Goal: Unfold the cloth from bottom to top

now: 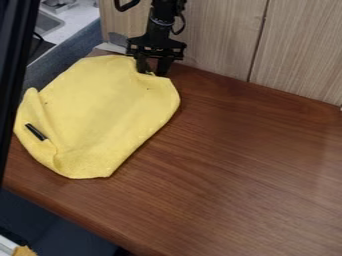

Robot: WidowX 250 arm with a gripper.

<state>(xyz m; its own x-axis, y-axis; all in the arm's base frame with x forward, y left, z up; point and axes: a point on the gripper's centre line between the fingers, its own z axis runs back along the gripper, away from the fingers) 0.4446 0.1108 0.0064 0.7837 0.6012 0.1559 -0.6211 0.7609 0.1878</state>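
The black gripper [152,73] hangs down at the top, left of centre, over the upper right edge of the yellow cloth [100,107]. Its two fingers stand apart, with their tips at the cloth's edge; whether they touch it I cannot tell. The cloth lies on the left part of the brown table, spread in a rounded shape. Its left and lower left edges are folded over, and a short black strip [36,132] shows on that folded part.
A light wood panel [220,37] stands behind the brown table [247,165]. The table's front edge slants down from the left towards the bottom. A dark vertical post [17,65] stands at the far left, and a sink [47,24] is at the upper left.
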